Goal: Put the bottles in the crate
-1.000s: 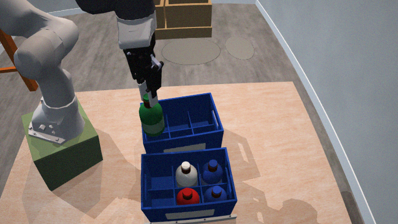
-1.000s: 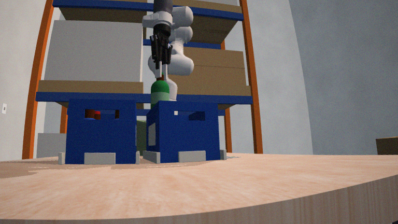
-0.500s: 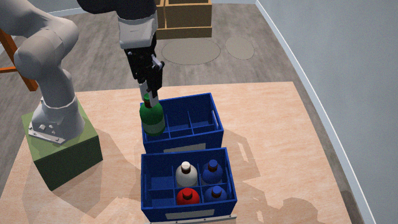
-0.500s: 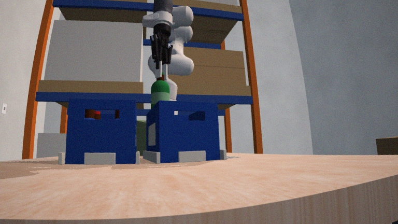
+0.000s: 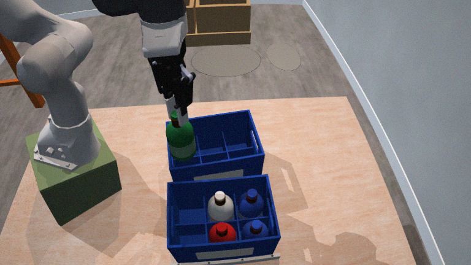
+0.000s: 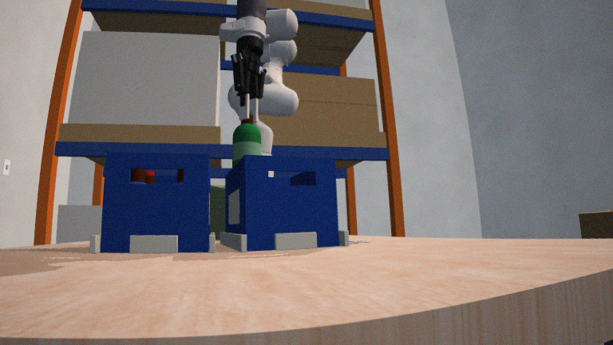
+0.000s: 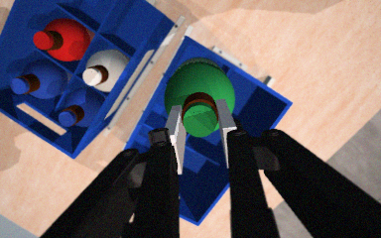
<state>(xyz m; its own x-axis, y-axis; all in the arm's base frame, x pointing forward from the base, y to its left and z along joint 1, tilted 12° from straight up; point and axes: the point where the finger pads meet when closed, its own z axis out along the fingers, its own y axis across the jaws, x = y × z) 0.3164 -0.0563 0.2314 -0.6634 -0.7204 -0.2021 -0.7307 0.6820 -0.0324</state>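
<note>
- Pinching the neck of a green bottle between its two fingers, the gripper points downward in the top view. The bottle hangs beneath it, roughly upright, a pale band around its lower body, over the end of the receiving crate nearest the arm's green pedestal. The other compartments seen in this crate, further from the pedestal than the gripper, hold no bottles. Beyond this crate from the gripper, the source crate holds a white bottle, a red bottle and two blue bottles; its two compartments nearest the pedestal have none.
- In the exterior view, the green bottle is directly below the gripper, its cap and band above the crate rim. Its base is hidden, so whether it touches the crate floor cannot be told. Both crates sit level on the counter, lower than the gripper. A small marked strip lies past the receiving crate, too small to read.
- In the wrist view, the green cap sits between the finger pads, and the source crate's four bottles stand off to one side of the gripper.
</note>
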